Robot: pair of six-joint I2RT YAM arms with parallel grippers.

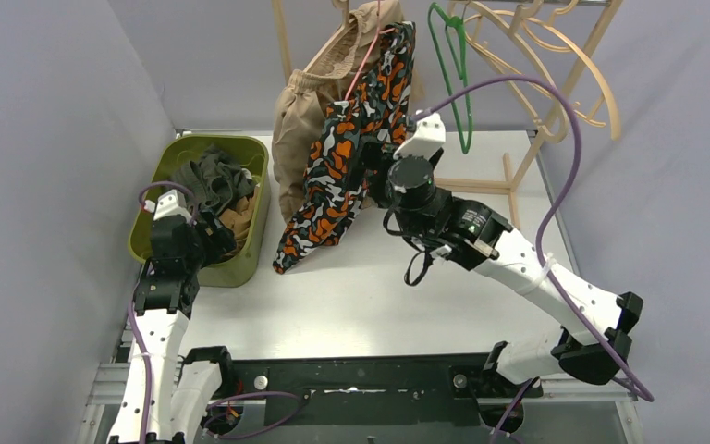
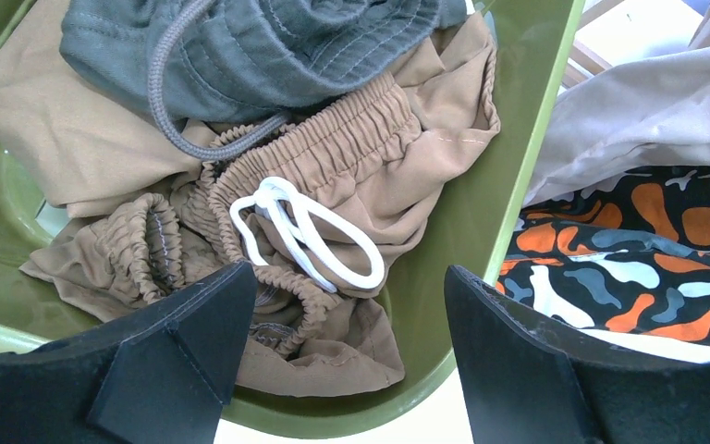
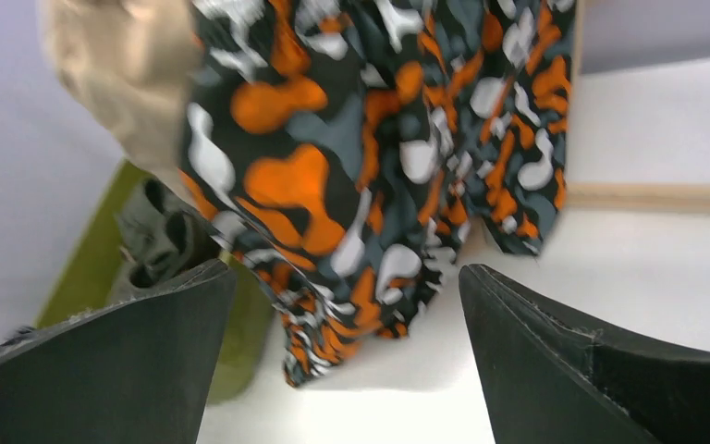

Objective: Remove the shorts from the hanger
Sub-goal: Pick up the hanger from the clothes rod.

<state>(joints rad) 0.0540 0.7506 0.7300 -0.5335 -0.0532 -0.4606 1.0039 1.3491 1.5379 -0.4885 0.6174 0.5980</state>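
Camouflage shorts point(image 3: 333, 185) just beyond right gripper point(image 3: 347, 273) — jaws wide apart (left gripper point(image 2: 349, 270) likewise, over bin point(image 2: 481, 203))

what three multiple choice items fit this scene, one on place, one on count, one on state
1. Where do the brown shorts lie? A. in the green bin B. on a hanger C. on the bare table
2. How many pairs hang on the rack? A. one B. two C. four
3. The right gripper is: A. open B. shut on cloth C. shut on a hanger

1 A, the left wrist view shows them bunched in the bin.
2 B, only the camouflage shorts and beige shorts hang.
3 A, its fingers stand wide apart, gripping nothing.
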